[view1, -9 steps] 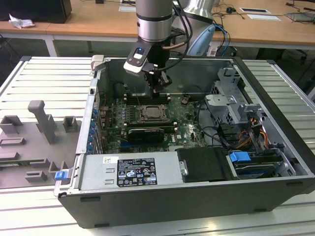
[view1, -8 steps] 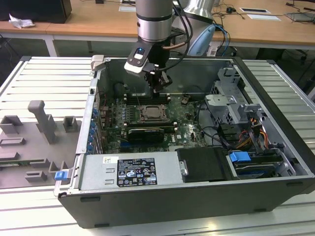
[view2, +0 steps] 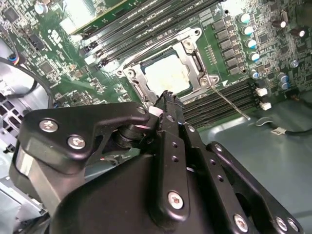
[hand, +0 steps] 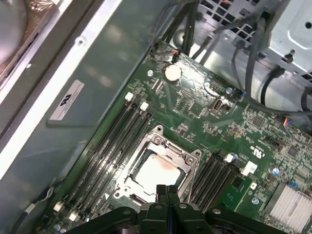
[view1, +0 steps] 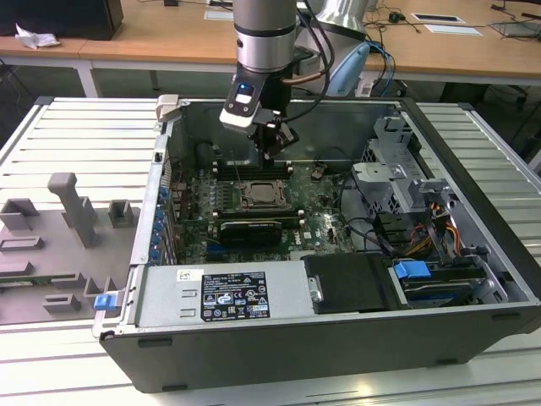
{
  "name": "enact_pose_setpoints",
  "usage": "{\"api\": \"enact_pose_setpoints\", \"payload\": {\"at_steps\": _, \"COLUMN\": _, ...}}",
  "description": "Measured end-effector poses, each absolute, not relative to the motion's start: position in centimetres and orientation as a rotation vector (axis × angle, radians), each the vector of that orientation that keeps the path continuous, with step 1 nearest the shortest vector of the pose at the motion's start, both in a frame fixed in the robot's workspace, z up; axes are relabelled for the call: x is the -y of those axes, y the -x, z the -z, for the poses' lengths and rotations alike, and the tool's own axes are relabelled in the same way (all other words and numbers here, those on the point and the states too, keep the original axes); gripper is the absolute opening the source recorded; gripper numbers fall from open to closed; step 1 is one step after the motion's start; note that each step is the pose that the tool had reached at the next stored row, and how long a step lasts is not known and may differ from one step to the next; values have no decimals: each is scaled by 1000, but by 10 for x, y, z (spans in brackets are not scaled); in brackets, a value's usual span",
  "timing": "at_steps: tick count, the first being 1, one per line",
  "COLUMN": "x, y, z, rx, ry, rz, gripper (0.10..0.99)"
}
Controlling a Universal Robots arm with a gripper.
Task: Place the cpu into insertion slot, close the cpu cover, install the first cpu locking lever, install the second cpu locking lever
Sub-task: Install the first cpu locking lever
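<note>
CPU seated in the slot of an open computer case, the cover lying down around its pale face. We see the end effector poised just above the socket's edge, fingers pressed together on nothing; we judge this a narrow tip for pushing, not picking. One thin lever juts out over the memory slots, apparently unlatched.

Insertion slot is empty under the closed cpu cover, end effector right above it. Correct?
Not empty. The first wrist view shows the cpu seated in it, visible through the window of the closed cpu cover. The end effector is right above it, as you said.
</note>
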State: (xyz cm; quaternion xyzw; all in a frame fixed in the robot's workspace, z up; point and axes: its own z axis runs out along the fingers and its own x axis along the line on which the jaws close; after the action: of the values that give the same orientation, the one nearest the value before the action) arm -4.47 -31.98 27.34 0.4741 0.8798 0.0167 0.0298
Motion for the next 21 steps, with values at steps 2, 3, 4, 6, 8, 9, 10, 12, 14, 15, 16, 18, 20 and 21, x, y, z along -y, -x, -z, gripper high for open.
{"api": "enact_pose_setpoints", "payload": {"at_steps": 2, "x": 320, "y": 45, "z": -273, "rx": -2726, "ry": -1437, "rz": -52, "gripper": 106}}
{"api": "enact_pose_setpoints", "payload": {"at_steps": 3, "x": 320, "y": 45, "z": -273, "rx": -2740, "ry": -1411, "rz": -53, "gripper": 106}}
{"api": "enact_pose_setpoints", "payload": {"at_steps": 4, "x": 320, "y": 45, "z": -273, "rx": -2746, "ry": -1400, "rz": -54, "gripper": 106}}
{"api": "enact_pose_setpoints", "payload": {"at_steps": 6, "x": 320, "y": 45, "z": -273, "rx": -2761, "ry": -1371, "rz": -55, "gripper": 106}}
{"api": "enact_pose_setpoints", "payload": {"at_steps": 8, "x": 320, "y": 45, "z": -273, "rx": -2776, "ry": -1342, "rz": -56, "gripper": 106}}
{"api": "enact_pose_setpoints", "payload": {"at_steps": 9, "x": 320, "y": 45, "z": -273, "rx": -2791, "ry": -1311, "rz": -57, "gripper": 106}}
{"api": "enact_pose_setpoints", "payload": {"at_steps": 10, "x": 320, "y": 45, "z": -273, "rx": -2798, "ry": -1296, "rz": -57, "gripper": 106}}
{"api": "enact_pose_setpoints", "payload": {"at_steps": 12, "x": 320, "y": 45, "z": -273, "rx": -2808, "ry": -1275, "rz": -58, "gripper": 106}}
{"api": "enact_pose_setpoints", "payload": {"at_steps": 14, "x": 320, "y": 45, "z": -273, "rx": -2820, "ry": -1249, "rz": -59, "gripper": 106}}
{"api": "enact_pose_setpoints", "payload": {"at_steps": 15, "x": 320, "y": 45, "z": -273, "rx": -2825, "ry": -1238, "rz": -59, "gripper": 106}}
{"api": "enact_pose_setpoints", "payload": {"at_steps": 16, "x": 320, "y": 45, "z": -273, "rx": -2840, "ry": -1205, "rz": -60, "gripper": 106}}
{"api": "enact_pose_setpoints", "payload": {"at_steps": 18, "x": 320, "y": 45, "z": -273, "rx": -2865, "ry": -1145, "rz": -62, "gripper": 106}}
{"api": "enact_pose_setpoints", "payload": {"at_steps": 20, "x": 320, "y": 45, "z": -273, "rx": -2904, "ry": -1047, "rz": -65, "gripper": 106}}
{"api": "enact_pose_setpoints", "payload": {"at_steps": 21, "x": 320, "y": 45, "z": -273, "rx": -2923, "ry": -995, "rz": -66, "gripper": 106}}
